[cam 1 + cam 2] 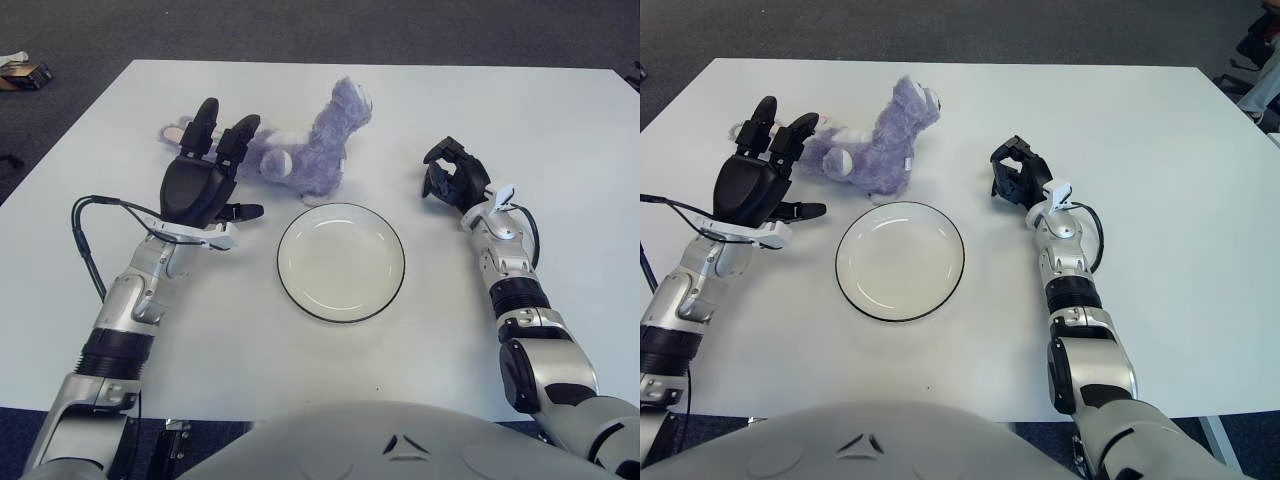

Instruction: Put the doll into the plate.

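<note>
The left hand (205, 185) is raised on a bent arm, palm down, fingers (204, 123) stretched forward and spread, thumb out to the right. The right hand (452, 177) shows on the right, its fingers curled inward, forearm straight

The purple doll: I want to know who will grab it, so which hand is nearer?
Left. The left hand is at the doll's head end, fingers spread and overlapping it in view. The right hand shows well off to the doll's right, fingers curled.

white table (560, 130), purple doll (300, 150), plate (341, 262)
</note>
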Robot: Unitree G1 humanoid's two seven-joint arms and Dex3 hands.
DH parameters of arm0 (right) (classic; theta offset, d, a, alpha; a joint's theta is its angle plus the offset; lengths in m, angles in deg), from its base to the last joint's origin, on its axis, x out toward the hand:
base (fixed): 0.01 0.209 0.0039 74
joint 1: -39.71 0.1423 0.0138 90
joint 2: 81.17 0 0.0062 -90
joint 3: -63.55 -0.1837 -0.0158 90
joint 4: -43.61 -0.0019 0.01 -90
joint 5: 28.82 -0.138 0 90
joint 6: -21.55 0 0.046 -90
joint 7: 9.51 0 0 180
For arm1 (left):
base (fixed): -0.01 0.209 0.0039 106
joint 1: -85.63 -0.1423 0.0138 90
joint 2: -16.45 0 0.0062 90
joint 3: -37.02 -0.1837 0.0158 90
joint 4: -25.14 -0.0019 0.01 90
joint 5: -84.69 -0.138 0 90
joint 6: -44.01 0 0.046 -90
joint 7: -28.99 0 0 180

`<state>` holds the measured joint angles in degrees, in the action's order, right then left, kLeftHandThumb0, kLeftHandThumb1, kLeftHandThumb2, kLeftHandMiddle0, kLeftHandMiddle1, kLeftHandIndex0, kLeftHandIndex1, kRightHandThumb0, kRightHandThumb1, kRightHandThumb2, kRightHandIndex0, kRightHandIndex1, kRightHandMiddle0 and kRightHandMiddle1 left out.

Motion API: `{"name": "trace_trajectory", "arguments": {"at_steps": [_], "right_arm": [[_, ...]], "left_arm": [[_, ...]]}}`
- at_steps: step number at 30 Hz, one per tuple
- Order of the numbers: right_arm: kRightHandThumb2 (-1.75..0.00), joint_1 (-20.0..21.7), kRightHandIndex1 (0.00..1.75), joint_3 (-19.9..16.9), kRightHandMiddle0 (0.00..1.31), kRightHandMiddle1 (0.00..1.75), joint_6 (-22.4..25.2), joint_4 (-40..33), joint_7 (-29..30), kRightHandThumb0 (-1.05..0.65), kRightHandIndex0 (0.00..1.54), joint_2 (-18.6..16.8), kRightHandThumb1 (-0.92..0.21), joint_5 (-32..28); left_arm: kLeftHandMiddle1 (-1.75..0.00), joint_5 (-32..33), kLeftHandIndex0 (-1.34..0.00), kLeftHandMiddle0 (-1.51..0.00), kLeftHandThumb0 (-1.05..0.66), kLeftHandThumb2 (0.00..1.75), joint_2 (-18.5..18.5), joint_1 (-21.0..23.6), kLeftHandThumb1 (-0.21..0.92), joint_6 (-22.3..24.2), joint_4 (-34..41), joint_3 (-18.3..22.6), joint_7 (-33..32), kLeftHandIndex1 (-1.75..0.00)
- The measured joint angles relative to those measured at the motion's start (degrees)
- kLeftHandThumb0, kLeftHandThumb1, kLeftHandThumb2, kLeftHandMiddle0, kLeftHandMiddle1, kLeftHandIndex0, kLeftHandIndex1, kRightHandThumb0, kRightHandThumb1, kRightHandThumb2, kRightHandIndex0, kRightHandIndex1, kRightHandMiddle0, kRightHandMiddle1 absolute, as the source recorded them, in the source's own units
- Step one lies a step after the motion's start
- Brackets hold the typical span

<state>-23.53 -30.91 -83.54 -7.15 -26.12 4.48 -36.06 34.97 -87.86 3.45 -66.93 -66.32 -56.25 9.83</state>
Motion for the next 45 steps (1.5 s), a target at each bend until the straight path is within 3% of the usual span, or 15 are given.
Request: {"name": "trace_trajectory", "arguments": {"at_steps": [7, 19, 28, 34, 45], "right_arm": [[-0.77, 0.04, 1.75, 0.04, 0.30, 1.75, 0.00, 0.05, 0.02, -0.37, 0.84, 0.00, -0.74, 0.01], [-0.76, 0.11, 1.74, 0.34, 0.30, 1.75, 0.00, 0.09, 0.35, -0.37, 0.83, 0.10, -0.75, 0.04], [-0.76, 0.26, 1.74, 0.37, 0.30, 1.75, -0.01, 0.35, 0.34, -0.37, 0.83, 0.10, -0.75, 0.00], [-0.76, 0.31, 1.75, 0.37, 0.30, 1.75, -0.01, 0.38, 0.35, -0.37, 0.83, 0.09, -0.75, 0.00], [-0.76, 0.37, 1.74, 0.36, 0.30, 1.75, 0.02, 0.40, 0.49, -0.37, 0.83, 0.13, -0.75, 0.00]], "left_arm": [[0.00, -0.63, 0.00, 0.00, -0.73, 0.75, -2.23, 2.39, 0.46, -3.41, -2.94, -1.63, -1.19, -0.55], [0.00, -3.76, 0.00, 0.00, -0.75, 0.66, -4.59, 7.63, 0.56, -6.77, -7.60, -5.86, -3.32, -0.58], [0.00, -3.68, 0.00, 0.00, -0.65, 0.70, -5.02, 11.03, 0.51, -7.72, -9.61, -7.84, -2.33, -0.67], [0.00, -3.75, 0.00, 0.00, -0.69, 0.71, -5.56, 12.65, 0.52, -7.46, -10.82, -8.79, -1.40, -0.64], [0.00, -3.77, 0.00, 0.00, -0.82, 0.47, -5.73, 16.34, 0.74, -6.89, -14.65, -10.63, 0.02, -0.46]]}}
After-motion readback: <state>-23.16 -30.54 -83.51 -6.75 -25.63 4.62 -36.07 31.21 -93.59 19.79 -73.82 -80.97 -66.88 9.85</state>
